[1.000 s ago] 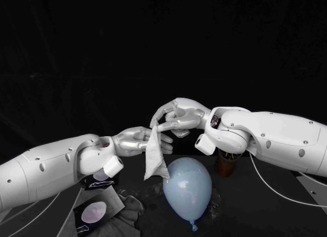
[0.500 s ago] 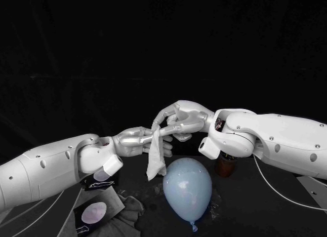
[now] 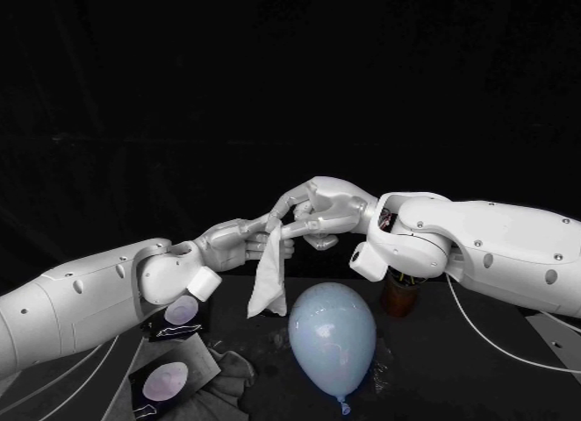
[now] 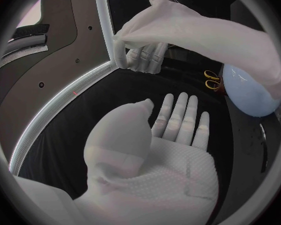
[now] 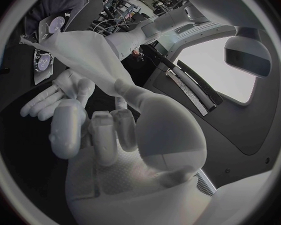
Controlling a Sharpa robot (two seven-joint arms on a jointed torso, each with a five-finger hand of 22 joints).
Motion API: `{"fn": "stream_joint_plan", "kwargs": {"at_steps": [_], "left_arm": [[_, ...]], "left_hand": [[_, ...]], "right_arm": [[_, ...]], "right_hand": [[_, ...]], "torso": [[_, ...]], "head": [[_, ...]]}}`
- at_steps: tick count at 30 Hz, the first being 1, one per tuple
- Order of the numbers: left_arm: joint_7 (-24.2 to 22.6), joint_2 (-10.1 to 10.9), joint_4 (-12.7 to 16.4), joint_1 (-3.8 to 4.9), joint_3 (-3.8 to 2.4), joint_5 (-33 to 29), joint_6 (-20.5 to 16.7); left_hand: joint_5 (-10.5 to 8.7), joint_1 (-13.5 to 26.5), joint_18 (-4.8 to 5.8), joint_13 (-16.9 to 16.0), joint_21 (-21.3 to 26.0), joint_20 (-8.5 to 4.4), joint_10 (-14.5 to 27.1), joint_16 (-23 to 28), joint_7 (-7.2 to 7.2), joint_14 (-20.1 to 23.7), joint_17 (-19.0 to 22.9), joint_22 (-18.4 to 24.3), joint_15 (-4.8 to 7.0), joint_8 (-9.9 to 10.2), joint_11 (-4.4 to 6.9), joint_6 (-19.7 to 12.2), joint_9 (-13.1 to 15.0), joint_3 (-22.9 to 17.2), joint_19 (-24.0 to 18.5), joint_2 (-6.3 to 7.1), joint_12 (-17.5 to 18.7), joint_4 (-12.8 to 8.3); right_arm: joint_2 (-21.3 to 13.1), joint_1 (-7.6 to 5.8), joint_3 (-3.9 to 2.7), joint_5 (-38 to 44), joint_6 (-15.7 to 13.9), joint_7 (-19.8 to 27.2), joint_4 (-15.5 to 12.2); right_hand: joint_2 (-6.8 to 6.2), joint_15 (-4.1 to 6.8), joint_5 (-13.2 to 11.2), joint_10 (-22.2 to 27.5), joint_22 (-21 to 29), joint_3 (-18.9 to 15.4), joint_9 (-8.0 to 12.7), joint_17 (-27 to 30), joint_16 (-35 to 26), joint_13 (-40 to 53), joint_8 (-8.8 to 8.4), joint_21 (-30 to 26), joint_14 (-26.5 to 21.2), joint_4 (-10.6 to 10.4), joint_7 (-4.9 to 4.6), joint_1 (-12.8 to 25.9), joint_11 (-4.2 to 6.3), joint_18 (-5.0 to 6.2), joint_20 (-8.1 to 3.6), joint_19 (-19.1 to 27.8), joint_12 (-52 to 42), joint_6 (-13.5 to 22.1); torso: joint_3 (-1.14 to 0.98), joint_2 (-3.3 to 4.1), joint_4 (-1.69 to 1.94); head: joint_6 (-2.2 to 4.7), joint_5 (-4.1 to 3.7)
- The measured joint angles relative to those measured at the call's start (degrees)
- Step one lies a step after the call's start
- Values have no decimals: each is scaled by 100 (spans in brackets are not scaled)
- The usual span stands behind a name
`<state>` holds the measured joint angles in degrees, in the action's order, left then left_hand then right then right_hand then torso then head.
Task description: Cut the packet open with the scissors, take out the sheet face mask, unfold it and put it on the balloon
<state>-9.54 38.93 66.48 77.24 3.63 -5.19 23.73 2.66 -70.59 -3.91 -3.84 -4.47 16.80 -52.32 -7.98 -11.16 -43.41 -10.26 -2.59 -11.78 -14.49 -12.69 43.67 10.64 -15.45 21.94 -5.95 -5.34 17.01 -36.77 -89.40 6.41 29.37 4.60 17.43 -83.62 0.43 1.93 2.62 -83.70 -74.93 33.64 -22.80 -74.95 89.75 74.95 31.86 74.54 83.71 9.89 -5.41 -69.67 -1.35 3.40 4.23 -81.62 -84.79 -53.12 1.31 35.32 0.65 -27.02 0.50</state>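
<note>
- Aloft, the right robot hand (image 3: pixel 319 210) pinches the top edge of the folded mask (image 3: pixel 268 282), which hangs as a narrow strip below it.
- Beside the strip, the left robot hand (image 3: pixel 244 243) is spread flat, holding nothing; whether its fingertips touch the mask cannot be told.
- Beneath both hands, the balloon (image 3: pixel 331 331) lies on the bench (image 3: pixel 462 386), close under the strip's lower end.
- Risk: one narrow pinch carries the whole sheet; a hard unfolding tug could tear it or slip it free.
- Risk: the balloon looks unsecured and may roll as the mask lands.
</note>
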Motion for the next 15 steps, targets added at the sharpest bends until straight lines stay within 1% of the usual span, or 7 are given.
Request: {"fn": "stream_joint_plan", "kwargs": {"at_steps": [4,6,8,10,12,13,15], "left_arm": [[1,2,85,-2,14,-132,97],[29,0,145,-3,22,-196,234],[69,-12,193,-3,26,-252,406],[104,-26,221,-3,28,-293,551],[150,-42,243,-3,29,-335,713],[169,-47,250,-4,30,-350,776],[213,-60,263,-4,30,-380,909]], "left_hand": [[0,771,1,0,-78,1,-294,-74,-47,-233,-36,-31,99,-115,86,204,38,344,273,-87,-15,8],[0,1359,1,0,-182,-7,-448,-203,-66,-517,-96,-70,171,-174,124,303,53,672,653,-226,-15,-9],[0,1707,-8,-3,-234,-11,-583,-240,-82,-662,-127,-83,208,-218,154,388,73,928,890,-351,-15,0],[0,2004,-137,-11,-327,-17,-749,-298,-111,-844,-175,-113,257,-279,197,504,109,1184,1252,-480,-15,-5],[0,2173,-193,-23,-448,-23,-895,-372,-132,-1004,-221,-158,309,-335,240,608,138,1357,1675,-557,-22,-7],[0,2234,-270,-26,-499,-21,-974,-410,-146,-1101,-253,-168,343,-363,268,652,160,1457,1829,-607,-31,-4],[0,2290,-363,-26,-528,-20,-1028,-440,-172,-1212,-296,-172,381,-373,298,683,182,1580,1966,-664,-31,-3]], "right_arm": [[49,-2,0,-10,6,0,67],[75,-3,-1,-15,10,0,100],[99,-3,-1,-18,15,0,134],[114,-3,-2,-20,18,0,158],[124,-4,-2,-22,22,0,182],[127,-4,-2,-23,23,0,190],[129,-4,-2,-24,25,0,201]], "right_hand": [[0,0,0,0,2,-5,0,0,-10,-1,0,-1,0,5,0,0,0,0,0,0,10,0],[0,0,0,1,3,-5,0,0,-15,-2,0,-34,0,5,0,0,1,0,0,0,11,1],[0,0,0,1,3,-5,0,2,-5,-3,0,-34,0,5,0,0,1,0,0,0,33,1],[-1,0,0,2,2,-5,1,5,5,-5,0,-35,0,5,0,-1,2,0,0,0,33,1],[-4,0,0,6,1,-5,2,5,5,-5,-1,-35,0,5,0,-4,6,0,0,0,33,1],[-7,0,0,8,1,-5,2,5,5,-5,-1,-35,0,5,0,-7,8,0,0,0,33,1],[-7,0,0,9,1,-5,3,5,5,-4,-1,-35,0,5,0,-7,9,0,0,0,33,1]], "torso": [[1,3,4],[1,3,5],[1,3,4],[1,3,3],[1,3,3],[1,3,2],[1,3,-1]], "head": [[3,4],[4,7],[4,10],[4,15],[4,18],[4,19],[4,19]]}}
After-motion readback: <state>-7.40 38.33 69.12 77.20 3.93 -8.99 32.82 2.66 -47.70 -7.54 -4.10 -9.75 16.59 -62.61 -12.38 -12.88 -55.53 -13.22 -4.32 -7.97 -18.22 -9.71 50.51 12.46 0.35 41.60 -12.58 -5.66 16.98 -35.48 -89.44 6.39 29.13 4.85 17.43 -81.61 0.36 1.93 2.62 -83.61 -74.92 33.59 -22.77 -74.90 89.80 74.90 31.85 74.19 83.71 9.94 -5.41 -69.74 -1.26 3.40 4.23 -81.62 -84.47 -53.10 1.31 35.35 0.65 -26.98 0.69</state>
